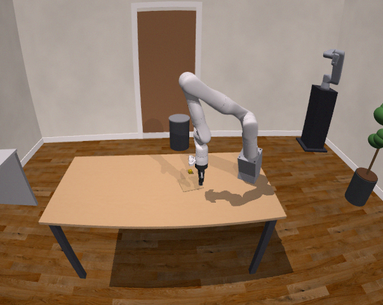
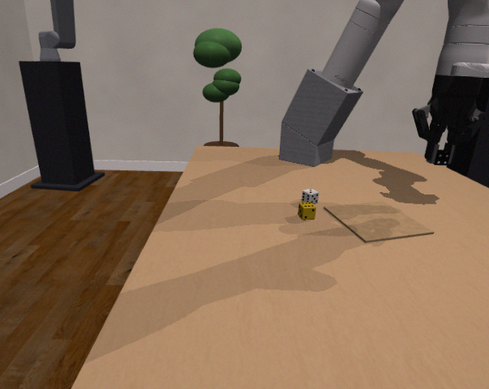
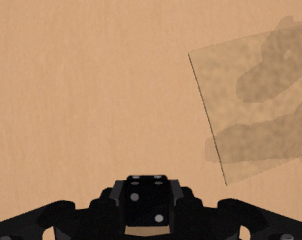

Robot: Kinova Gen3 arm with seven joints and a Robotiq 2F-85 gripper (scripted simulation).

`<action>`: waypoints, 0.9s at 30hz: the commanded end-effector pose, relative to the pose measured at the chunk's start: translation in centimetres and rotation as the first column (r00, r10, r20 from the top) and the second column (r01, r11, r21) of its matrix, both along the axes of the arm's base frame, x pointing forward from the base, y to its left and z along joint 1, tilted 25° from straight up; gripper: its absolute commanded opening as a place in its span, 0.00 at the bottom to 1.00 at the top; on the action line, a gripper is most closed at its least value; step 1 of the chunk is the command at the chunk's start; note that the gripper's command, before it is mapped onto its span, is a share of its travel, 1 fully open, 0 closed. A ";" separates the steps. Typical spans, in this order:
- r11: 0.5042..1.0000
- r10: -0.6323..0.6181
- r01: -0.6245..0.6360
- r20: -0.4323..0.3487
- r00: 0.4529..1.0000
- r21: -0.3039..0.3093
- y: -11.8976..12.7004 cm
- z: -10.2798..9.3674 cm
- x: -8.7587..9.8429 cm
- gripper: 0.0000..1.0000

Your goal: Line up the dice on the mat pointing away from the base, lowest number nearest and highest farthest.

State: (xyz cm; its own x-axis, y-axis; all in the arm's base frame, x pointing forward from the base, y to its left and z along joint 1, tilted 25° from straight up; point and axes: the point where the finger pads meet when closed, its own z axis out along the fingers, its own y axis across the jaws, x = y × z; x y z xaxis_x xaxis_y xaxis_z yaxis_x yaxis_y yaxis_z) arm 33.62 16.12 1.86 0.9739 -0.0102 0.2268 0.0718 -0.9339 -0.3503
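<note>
My gripper (image 1: 200,182) (image 2: 441,156) (image 3: 147,194) is shut on a black die (image 2: 443,156) (image 3: 146,202) with white pips and holds it a little above the table. The thin, see-through mat (image 1: 187,187) (image 2: 378,221) (image 3: 258,107) lies flat on the table; in the wrist view it is ahead and to the right of the held die. A white die (image 2: 310,195) and a yellow die (image 1: 190,171) (image 2: 306,211) stand close together on the bare table just off the mat's edge.
The arm's grey base (image 1: 249,169) (image 2: 311,126) stands on the table (image 1: 119,197) (image 2: 257,314) near its far edge. The arm's shadow falls over the mat and the table. A bin, a pedestal and a plant stand on the floor away from the table.
</note>
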 end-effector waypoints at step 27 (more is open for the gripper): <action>1.000 0.011 -0.010 0.019 1.000 -0.013 -12.1 -3.6 1.7 0.21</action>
